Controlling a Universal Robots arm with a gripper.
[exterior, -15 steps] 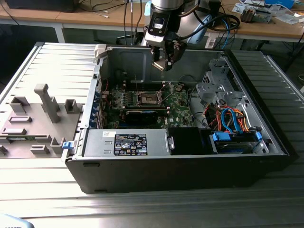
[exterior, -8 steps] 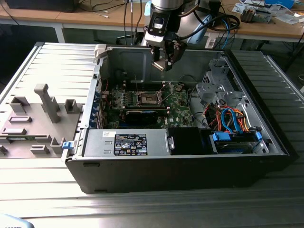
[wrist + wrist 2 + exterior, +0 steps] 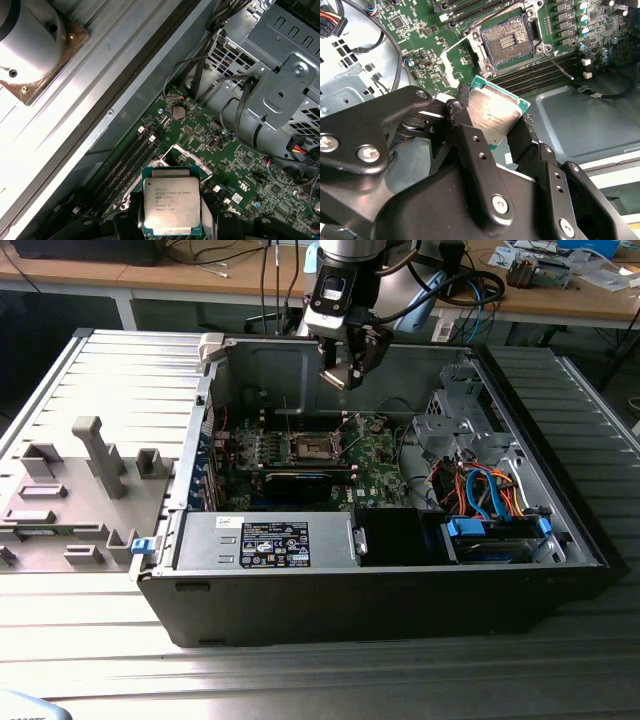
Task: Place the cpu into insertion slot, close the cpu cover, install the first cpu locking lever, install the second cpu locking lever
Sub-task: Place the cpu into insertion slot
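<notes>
Robot claw holding the cpu above an open computer case; the first step, placing the chip, appears to be in hand.

Nearest, in the second wrist view, the claw (image 3: 493, 119) is clamped on the cpu (image 3: 495, 111). Its black fingers (image 3: 461, 112) press on two opposite edges, and the chip is tilted with its silver top showing. Beyond it and clearly apart, the insertion slot (image 3: 509, 40) lies bare on the green motherboard (image 3: 420, 30), with its dark centre exposed and a thin wire lever (image 3: 559, 66) swung out beside it. Farther out, in the exterior view, the computer case (image 3: 400, 590) rests on the ribbed counter (image 3: 300, 680). The chip is not yet seated. Seating it likely calls for levelling it, squaring it with the socket and lowering it gently.
</notes>
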